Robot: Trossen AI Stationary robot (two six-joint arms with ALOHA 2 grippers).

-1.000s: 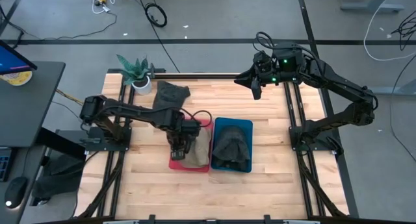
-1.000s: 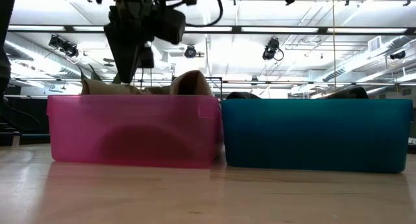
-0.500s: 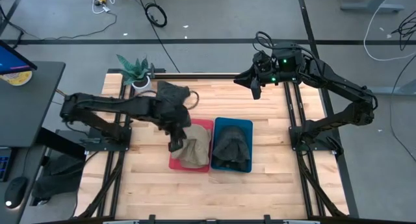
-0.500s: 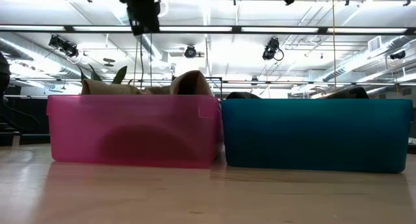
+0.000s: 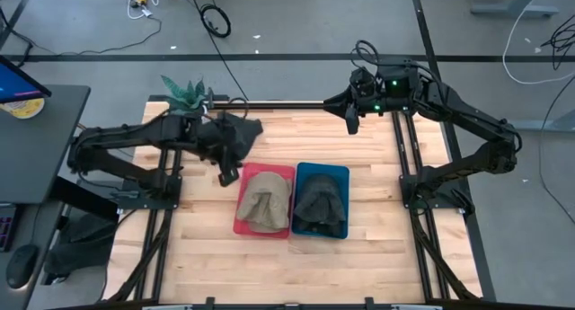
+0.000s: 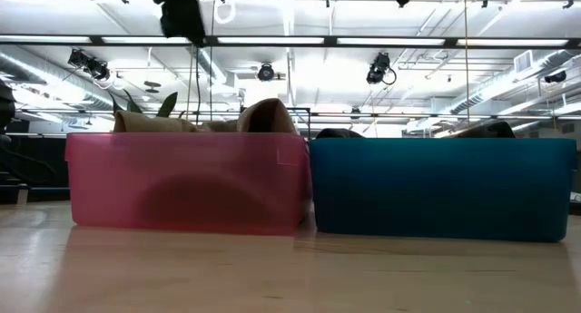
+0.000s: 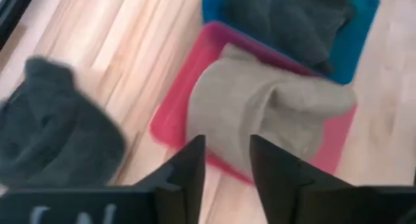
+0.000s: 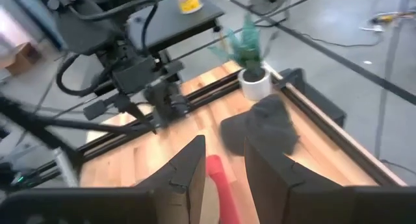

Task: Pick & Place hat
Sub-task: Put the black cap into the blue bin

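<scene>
A tan hat lies in the pink bin; its crown rises above the bin's rim in the low view. A dark grey hat fills the blue bin beside it. A third, dark hat lies flat on the table near the far edge. My left gripper hangs open and empty above the table between that hat and the pink bin; its wrist view looks down on the tan hat and the loose dark hat. My right gripper waits open over the far edge.
A small potted plant stands at the table's far left corner, just beyond the loose dark hat. The two bins sit side by side mid-table, touching. Bare wood lies toward the near edge and right of the blue bin.
My left gripper has risen from over the tan hat in the pink bin and drawn back toward the table's far left, ending beside the loose dark hat. The tan hat has stayed in the pink bin. My right arm has barely moved.
</scene>
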